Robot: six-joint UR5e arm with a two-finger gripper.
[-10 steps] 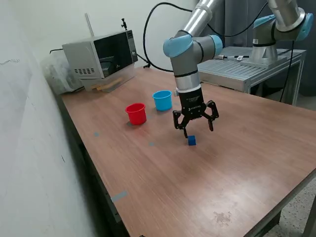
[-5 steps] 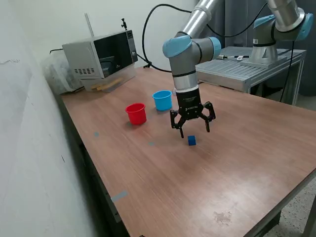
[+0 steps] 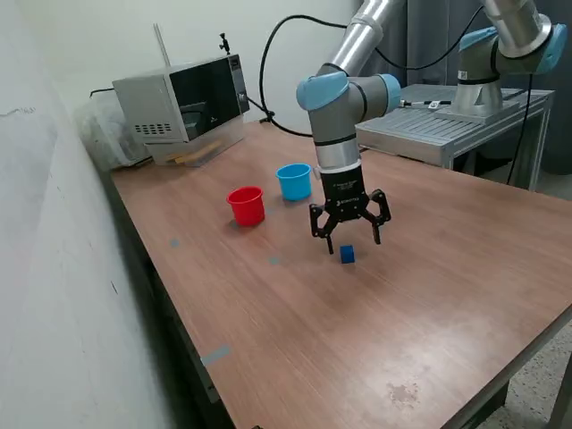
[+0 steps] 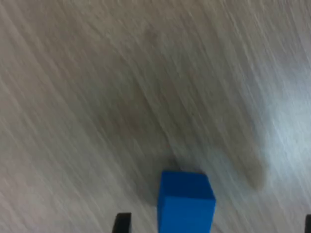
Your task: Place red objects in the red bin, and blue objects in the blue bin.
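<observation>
One small dark blue cube (image 3: 347,255) lies on the wooden table, and the wrist view shows it up close (image 4: 185,203). My gripper (image 3: 350,239) hangs open just above and slightly behind the cube, its black fingers spread and holding nothing. The red bin (image 3: 246,206) stands upright further toward the exterior view's left. Beside it, nearer the microwave side, stands the blue bin (image 3: 293,181). No red cubes show in either view.
A microwave (image 3: 183,98) sits at the table's far corner, with a plastic bag beside it. A second robot arm (image 3: 500,54) stands on a metal bench at the exterior view's right. A wall runs along the exterior view's left side.
My gripper has shifted slightly toward the bins and then settled close above the blue cube. It stays open, and the cube has not moved.
</observation>
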